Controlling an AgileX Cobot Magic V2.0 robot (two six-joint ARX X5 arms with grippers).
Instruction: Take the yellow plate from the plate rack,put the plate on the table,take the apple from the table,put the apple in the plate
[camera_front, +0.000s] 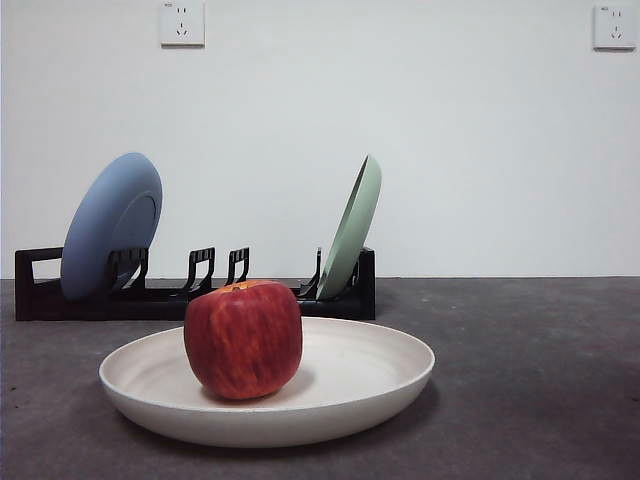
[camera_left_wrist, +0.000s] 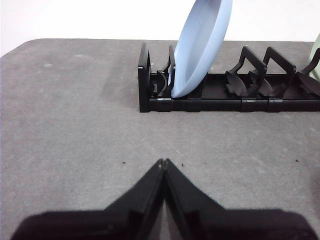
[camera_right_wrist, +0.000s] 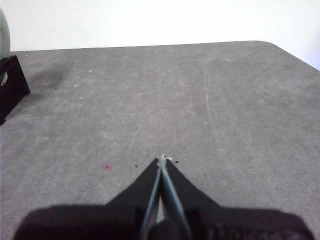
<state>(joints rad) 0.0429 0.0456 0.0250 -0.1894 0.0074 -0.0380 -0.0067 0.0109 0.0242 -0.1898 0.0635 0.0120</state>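
Note:
The yellow plate (camera_front: 350, 385), cream and shallow, lies flat on the table (camera_front: 530, 380) in the front view, in front of the plate rack (camera_front: 200, 295). The red apple (camera_front: 243, 338) stands upright inside the plate, left of its centre. No arm shows in the front view. My left gripper (camera_left_wrist: 164, 162) is shut with nothing in it, hovering over bare table short of the plate rack (camera_left_wrist: 225, 97). My right gripper (camera_right_wrist: 162, 160) is shut and holds nothing, over bare table with the rack's end (camera_right_wrist: 11, 85) off to one side.
A blue plate (camera_front: 110, 225) leans in the rack's left end; the same blue plate (camera_left_wrist: 200, 45) shows in the left wrist view. A pale green plate (camera_front: 352, 228) stands in the right end. Two wall sockets (camera_front: 182, 22) sit high on the white wall.

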